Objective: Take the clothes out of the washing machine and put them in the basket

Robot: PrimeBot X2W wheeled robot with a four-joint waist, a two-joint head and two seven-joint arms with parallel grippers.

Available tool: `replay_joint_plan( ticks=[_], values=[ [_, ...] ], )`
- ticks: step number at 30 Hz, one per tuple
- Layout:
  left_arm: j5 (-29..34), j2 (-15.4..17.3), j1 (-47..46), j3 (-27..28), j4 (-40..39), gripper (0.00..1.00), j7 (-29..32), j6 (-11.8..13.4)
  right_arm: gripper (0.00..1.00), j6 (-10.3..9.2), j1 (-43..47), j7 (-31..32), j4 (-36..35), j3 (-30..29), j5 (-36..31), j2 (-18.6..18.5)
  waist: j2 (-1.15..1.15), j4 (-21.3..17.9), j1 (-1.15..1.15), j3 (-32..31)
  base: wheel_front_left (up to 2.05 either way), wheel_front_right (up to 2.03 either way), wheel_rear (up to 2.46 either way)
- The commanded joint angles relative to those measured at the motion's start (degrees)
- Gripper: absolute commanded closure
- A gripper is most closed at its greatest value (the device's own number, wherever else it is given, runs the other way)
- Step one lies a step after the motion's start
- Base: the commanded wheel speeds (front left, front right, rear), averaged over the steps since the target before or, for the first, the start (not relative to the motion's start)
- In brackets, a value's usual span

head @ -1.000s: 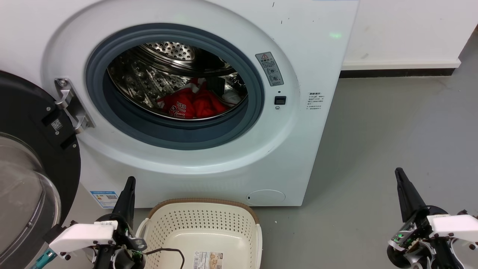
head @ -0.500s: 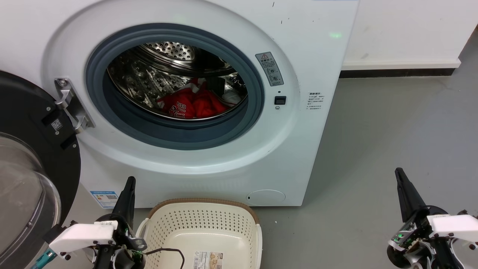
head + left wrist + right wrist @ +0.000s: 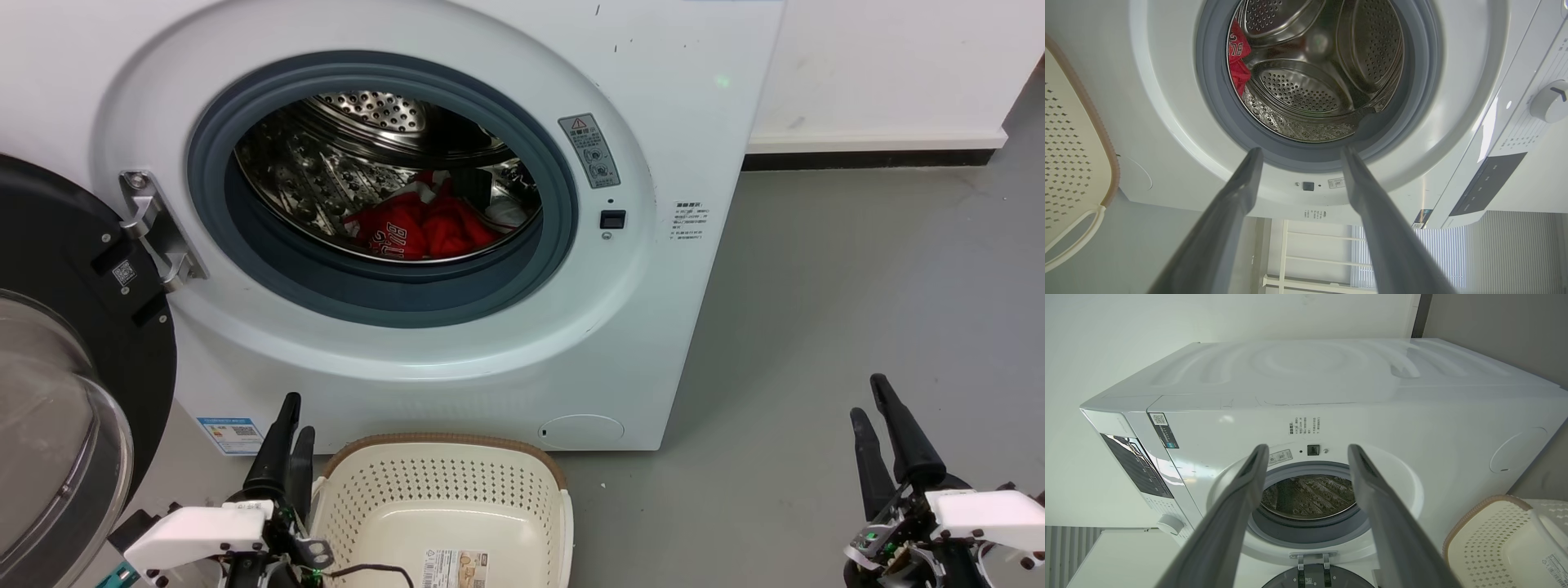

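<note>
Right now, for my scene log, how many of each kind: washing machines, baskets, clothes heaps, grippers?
Washing machine: 1
Basket: 1
Red clothes heap: 1, garments uncountable
Grippers: 2, left gripper and right gripper, both open
Total: 5

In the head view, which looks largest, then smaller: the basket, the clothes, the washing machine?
1. washing machine
2. basket, partly cut off at the bottom edge
3. clothes, farther from the camera, so real size is unsure
</note>
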Motion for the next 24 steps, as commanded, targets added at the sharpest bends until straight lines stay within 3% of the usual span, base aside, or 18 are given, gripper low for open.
replay_joint_plan(
  ticks=[1, 8, 24],
  values=[
    [0.66, 0.10, -1.48, -0.66, -1.33, 0.00, -0.63, -0.07, 0.00, 0.00, -0.36, -0.65, -1.61, 0.38, -0.84, -0.08, 0.00, 0.00, 0.00, 0.00, 0.00, 0.00, 0.00],
    [6.92, 0.11, -1.83, -1.73, -2.49, 0.00, -2.55, -0.07, 0.00, 0.00, 0.82, -2.62, -3.56, 0.55, -6.98, -0.08, 0.00, 0.05, 0.00, -0.05, 0.00, 0.00, 0.00],
    [30.06, 0.12, -2.60, -5.62, -3.98, 0.00, -6.42, 1.70, 0.00, 0.00, 3.64, -6.50, -8.22, 1.30, -33.03, -0.09, 0.00, 0.19, 0.00, -0.31, 0.00, 0.00, 0.00]
  ],
)
